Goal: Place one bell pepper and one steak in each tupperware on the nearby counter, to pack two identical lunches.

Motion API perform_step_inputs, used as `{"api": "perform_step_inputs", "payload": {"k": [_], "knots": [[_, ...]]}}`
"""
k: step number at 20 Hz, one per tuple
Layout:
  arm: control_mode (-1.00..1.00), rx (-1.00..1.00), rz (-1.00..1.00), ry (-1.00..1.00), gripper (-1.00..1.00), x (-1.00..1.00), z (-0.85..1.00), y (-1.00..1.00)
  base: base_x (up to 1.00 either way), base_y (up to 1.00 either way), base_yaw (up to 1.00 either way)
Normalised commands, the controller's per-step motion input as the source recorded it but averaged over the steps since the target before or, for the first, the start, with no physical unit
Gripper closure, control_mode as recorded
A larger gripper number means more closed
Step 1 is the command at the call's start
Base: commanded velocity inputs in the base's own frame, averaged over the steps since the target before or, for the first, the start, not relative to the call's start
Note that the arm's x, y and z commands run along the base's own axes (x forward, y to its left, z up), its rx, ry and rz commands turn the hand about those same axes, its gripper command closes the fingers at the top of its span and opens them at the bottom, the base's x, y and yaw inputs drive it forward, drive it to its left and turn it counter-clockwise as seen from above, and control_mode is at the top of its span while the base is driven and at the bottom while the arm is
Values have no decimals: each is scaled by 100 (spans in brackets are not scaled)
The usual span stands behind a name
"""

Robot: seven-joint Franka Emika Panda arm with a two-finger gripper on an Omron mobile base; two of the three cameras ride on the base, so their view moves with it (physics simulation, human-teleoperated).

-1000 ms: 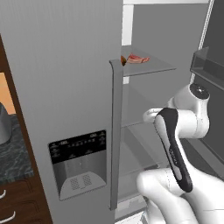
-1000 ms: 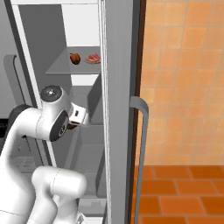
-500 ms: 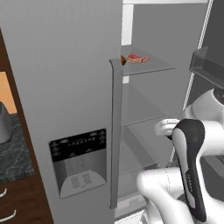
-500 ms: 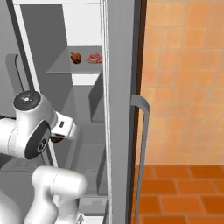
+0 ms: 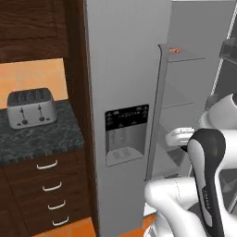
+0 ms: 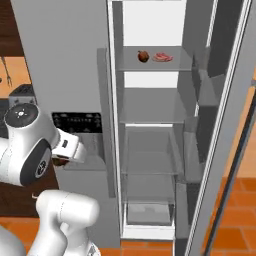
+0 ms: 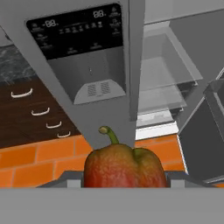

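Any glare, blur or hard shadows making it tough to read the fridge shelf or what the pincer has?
Right base view: flat, even light, no glare; bell pepper and steak on the fridge shelf read small but clearly. Hand view: sharp; held bell pepper looms large at the bottom. Left base view: slightly soft, no harsh shadows.

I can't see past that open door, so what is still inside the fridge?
On the fridge's top shelf lie one bell pepper and one steak, side by side. The glass shelves below look bare. The bottom drawer is see-through and looks empty.
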Motion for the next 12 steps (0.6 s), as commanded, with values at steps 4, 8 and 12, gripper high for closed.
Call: {"api": "perform_step_inputs", "payload": {"k": [4, 8, 12], "knots": [[100, 0, 0, 0, 100, 0, 0, 0, 0, 100, 0], [100, 0, 0, 0, 100, 0, 0, 0, 0, 100, 0], [100, 0, 0, 0, 100, 0, 0, 0, 4, 100, -1]]}}
